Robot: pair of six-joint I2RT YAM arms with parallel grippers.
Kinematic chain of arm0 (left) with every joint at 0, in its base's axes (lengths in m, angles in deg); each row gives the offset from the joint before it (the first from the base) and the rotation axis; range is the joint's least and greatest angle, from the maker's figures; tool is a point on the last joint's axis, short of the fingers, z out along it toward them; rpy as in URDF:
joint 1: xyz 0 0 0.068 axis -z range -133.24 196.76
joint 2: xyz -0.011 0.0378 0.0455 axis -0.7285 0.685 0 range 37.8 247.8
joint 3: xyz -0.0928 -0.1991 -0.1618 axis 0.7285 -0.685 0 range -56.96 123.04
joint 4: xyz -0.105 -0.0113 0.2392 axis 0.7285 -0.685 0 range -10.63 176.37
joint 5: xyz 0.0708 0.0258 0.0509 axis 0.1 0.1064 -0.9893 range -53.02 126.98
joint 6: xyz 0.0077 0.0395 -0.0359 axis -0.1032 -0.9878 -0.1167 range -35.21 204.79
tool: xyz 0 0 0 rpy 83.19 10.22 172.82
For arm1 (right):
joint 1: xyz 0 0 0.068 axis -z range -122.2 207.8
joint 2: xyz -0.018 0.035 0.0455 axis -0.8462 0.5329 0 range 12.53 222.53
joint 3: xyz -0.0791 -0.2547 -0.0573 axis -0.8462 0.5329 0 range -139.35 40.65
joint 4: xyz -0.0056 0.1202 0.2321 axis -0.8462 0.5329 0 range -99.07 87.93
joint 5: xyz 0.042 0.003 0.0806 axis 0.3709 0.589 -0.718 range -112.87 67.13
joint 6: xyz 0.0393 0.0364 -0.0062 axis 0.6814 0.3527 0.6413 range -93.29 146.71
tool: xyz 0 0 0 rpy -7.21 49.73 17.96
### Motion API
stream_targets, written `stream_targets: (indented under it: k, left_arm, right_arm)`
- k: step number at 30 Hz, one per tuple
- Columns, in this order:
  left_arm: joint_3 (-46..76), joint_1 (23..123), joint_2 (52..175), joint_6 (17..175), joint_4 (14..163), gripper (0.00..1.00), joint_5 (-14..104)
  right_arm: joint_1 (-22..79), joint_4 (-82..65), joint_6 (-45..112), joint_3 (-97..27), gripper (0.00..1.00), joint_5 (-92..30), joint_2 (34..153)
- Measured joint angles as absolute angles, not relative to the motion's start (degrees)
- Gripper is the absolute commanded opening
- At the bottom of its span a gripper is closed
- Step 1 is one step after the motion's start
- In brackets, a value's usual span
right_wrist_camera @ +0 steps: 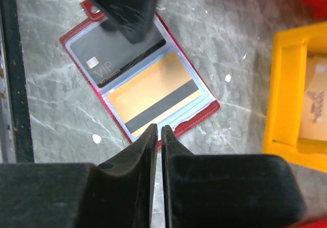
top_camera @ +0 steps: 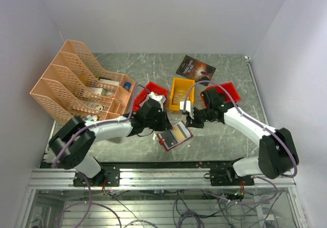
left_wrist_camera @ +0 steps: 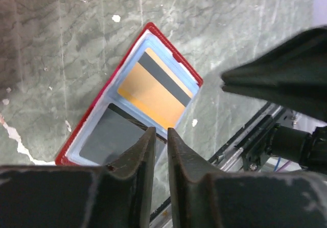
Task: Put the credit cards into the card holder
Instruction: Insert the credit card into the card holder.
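White-walled booth, grey-green marbled table (top_camera: 235, 69). Carries the card holder (top_camera: 173, 135), spread open and flat close to the near edge, just beside the metal rail (top_camera: 163, 177). Holds two credit cards in its pale pockets: an orange card (right_wrist_camera: 153, 97) with a dark stripe and a dark card (right_wrist_camera: 112, 59) marked VIP.

Left jaws a narrow slit apart, pinching nothing, poised over the dark card's side of the holder; not touching it. Right jaws all but pressed together, empty too, hanging over the holder's edge by the orange card, with the yellow bin (right_wrist_camera: 291, 85) near. Pale printed thing inside that bin: card or not, cannot tell.

Main hazard, by judgement: shoving the unanchored holder sideways with a fingertip and tipping it over the table edge onto the rail. Could also drag the dark card part-way out of its pocket through a slanted pull-away, or snag the thin pocket film. Another worry: knocking one arm against the other, both wrists crowded over the same small holder. Calls for straight lifts, one arm at a time.
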State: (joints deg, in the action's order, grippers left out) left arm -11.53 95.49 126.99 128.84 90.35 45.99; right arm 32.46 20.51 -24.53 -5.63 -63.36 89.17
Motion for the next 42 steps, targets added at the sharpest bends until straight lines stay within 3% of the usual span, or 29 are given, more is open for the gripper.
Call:
stream_targets:
  k: [3, 12, 23, 42]
  left_arm:
    - [-16.2, 96.3, 122.0, 132.0, 94.4, 0.07, 44.6]
    - [-23.6, 106.3, 119.3, 142.8, 103.2, 0.07, 34.4]
    - [-22.5, 107.7, 128.6, 147.8, 104.6, 0.07, 27.0]
    - [-19.3, 107.6, 132.0, 147.5, 105.3, 0.27, 25.6]
  right_arm:
    - [33.3, 21.1, -20.2, -8.0, 0.00, -63.0, 93.5]
    - [33.6, 21.2, -9.1, -10.3, 0.00, -57.8, 102.4]
    - [33.7, 21.3, -5.0, -11.7, 0.00, -52.6, 105.9]
    - [33.7, 23.0, -5.1, -12.6, 0.00, -52.4, 108.3]
